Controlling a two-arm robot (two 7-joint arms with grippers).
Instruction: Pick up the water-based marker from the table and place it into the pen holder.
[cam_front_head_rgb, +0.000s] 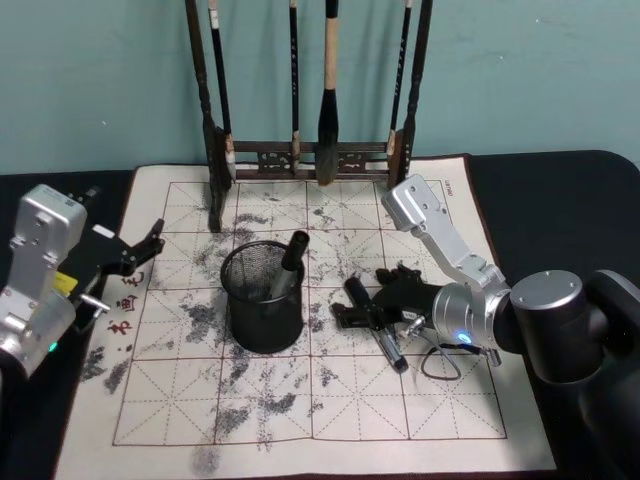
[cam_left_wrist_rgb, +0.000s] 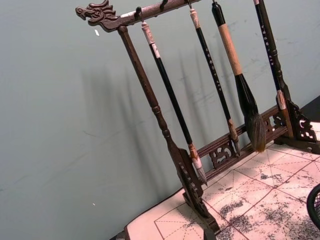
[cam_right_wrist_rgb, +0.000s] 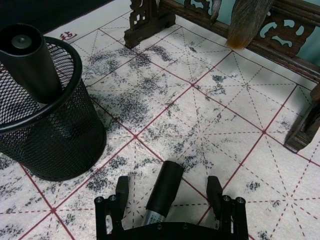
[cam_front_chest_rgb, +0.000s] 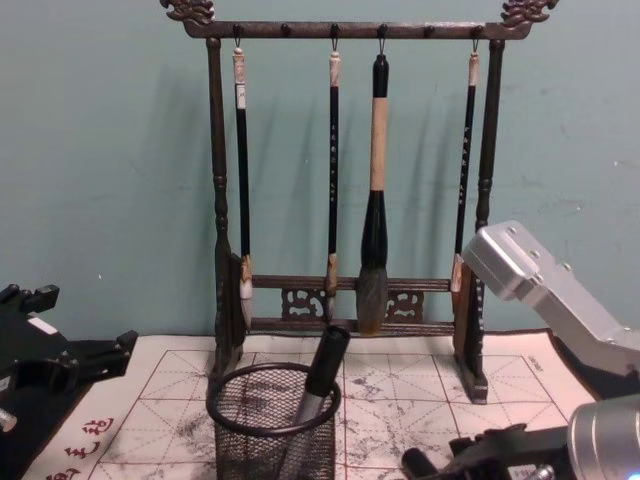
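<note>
Water-based marker (cam_right_wrist_rgb: 164, 194) — flat on mat (cam_right_wrist_rgb: 225, 125), near pen holder (cam_right_wrist_rgb: 50, 135). Right gripper (cam_right_wrist_rgb: 168, 183) — jaws apart, straddling it. Left gripper (cam_front_head_rgb: 135, 255) parked, spread. Risk: an off-centre squeeze could roll the marker away.

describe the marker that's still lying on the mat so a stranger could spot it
On the ink-stained white gridded calligraphy mat, look right of the black wire-mesh pen holder. The black cylindrical marker with a silver end lies flat between the right gripper's open jaws, unlike its twin standing in the holder.
</note>
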